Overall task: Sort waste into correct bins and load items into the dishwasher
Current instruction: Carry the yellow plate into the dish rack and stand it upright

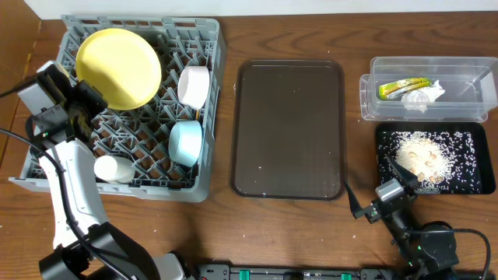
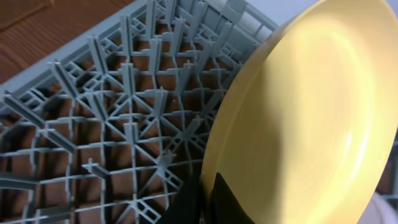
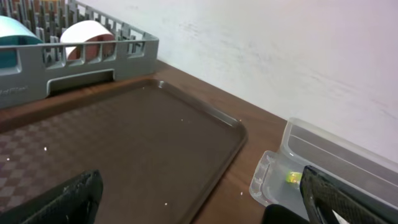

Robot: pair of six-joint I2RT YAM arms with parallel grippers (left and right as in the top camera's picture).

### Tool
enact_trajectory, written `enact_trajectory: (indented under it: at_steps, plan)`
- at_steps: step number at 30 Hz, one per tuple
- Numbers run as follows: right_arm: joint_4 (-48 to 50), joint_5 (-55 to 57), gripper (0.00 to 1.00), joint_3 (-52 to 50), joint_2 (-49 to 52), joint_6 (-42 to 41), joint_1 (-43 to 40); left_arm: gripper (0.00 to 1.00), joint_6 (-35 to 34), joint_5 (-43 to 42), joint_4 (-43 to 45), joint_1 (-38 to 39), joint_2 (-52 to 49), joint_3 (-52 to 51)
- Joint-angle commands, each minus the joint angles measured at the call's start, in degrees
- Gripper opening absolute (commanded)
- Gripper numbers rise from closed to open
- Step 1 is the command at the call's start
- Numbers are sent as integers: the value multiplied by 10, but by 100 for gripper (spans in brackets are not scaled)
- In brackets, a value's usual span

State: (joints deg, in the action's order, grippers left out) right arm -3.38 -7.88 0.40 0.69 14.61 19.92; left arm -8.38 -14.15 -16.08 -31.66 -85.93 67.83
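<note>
The round yellow plate (image 1: 118,67) is held up over the back left of the grey dish rack (image 1: 204,109). My left gripper (image 1: 87,96) is shut on the plate's lower rim; in the left wrist view the black fingers (image 2: 208,199) pinch the plate's edge (image 2: 311,124). A white bowl (image 1: 194,85), a light blue bowl (image 1: 186,142) and a small white cup (image 1: 113,169) stand in the rack. The clear tub (image 1: 475,78) holds the yellow-green wrapper (image 1: 403,87) and white tissue (image 1: 426,96). The black tray (image 1: 482,183) holds rice scraps (image 1: 424,159). My right gripper (image 1: 393,193) is open and empty. The chopsticks are out of view.
A dark brown serving tray (image 1: 289,128) lies between the rack and the bins; it also fills the right wrist view (image 3: 124,149), with the rack's corner (image 3: 81,59) behind and the clear tub (image 3: 323,162) at the right.
</note>
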Motion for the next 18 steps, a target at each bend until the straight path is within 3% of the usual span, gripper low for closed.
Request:
enact_trajectory:
  at_steps: [1, 5, 8, 18]
  plan:
    - [-2, 1, 99, -1, -3, 2, -7, 7, 51, 18, 0, 0, 4, -1]
    - [-2, 1, 99, -1, -3, 2, -7, 8, 93, 30, 2, 0, 4, -1]
    - [-2, 1, 99, -1, -3, 2, -7, 7, 98, 75, 1, 0, 3, -1]
    - [-2, 1, 99, -1, -3, 2, -7, 8, 115, 86, 7, 23, -3, -1]
